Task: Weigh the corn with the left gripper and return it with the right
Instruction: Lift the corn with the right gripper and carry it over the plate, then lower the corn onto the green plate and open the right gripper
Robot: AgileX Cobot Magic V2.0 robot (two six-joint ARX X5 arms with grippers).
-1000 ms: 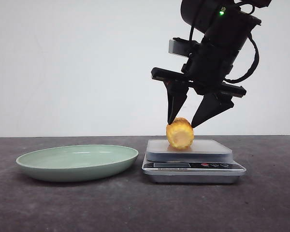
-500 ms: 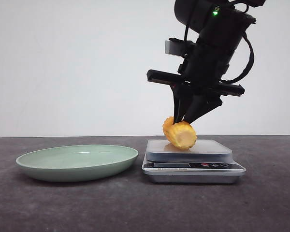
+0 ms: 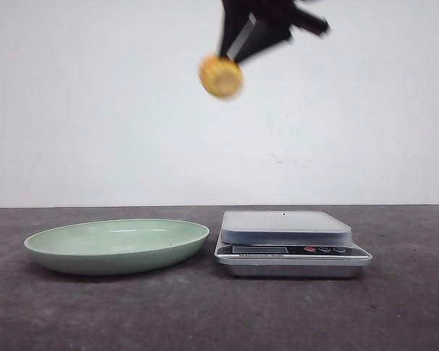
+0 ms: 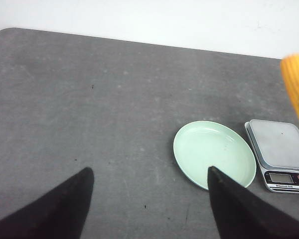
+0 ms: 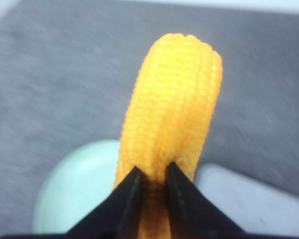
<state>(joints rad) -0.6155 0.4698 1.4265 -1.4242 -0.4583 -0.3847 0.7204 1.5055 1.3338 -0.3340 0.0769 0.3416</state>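
The yellow-orange corn hangs high in the air, above the gap between the green plate and the scale. My right gripper, blurred at the top of the front view, is shut on it. In the right wrist view the two black fingers pinch the corn at its lower end, with the gripper over the plate and the scale. My left gripper is open and empty, high above the table. It sees the plate, the scale and the corn.
The scale's platform is bare, and its display and buttons face the front. The plate holds nothing. The dark grey table ends at a white wall behind. My left arm does not show in the front view.
My right gripper closed on the corn on the scale, tipped it, then lifted it fast up and to the left. The scale platform is now bare.
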